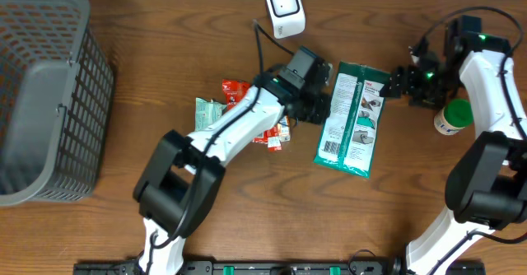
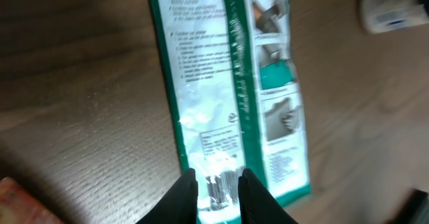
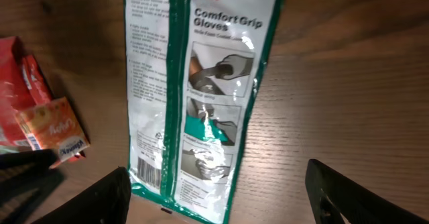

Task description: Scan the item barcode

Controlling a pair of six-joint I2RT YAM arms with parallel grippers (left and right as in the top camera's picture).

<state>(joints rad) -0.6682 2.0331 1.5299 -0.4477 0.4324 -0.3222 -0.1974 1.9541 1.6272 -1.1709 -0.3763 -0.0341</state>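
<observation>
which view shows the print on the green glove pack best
Right wrist: the glove pack fills it, its title readable. Overhead shows the whole pack small; left wrist shows it blurred, the left gripper above its edge.

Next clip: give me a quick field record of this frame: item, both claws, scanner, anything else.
item: glove pack, flat on the table, printed side up
left claw: partly shut, above the glove pack's edge
right claw: open, over the pack, holding nothing
scanner: white, at the far table edge, apart from the pack
others: snack packets left of the pack; bottle on the right; basket far left
</observation>
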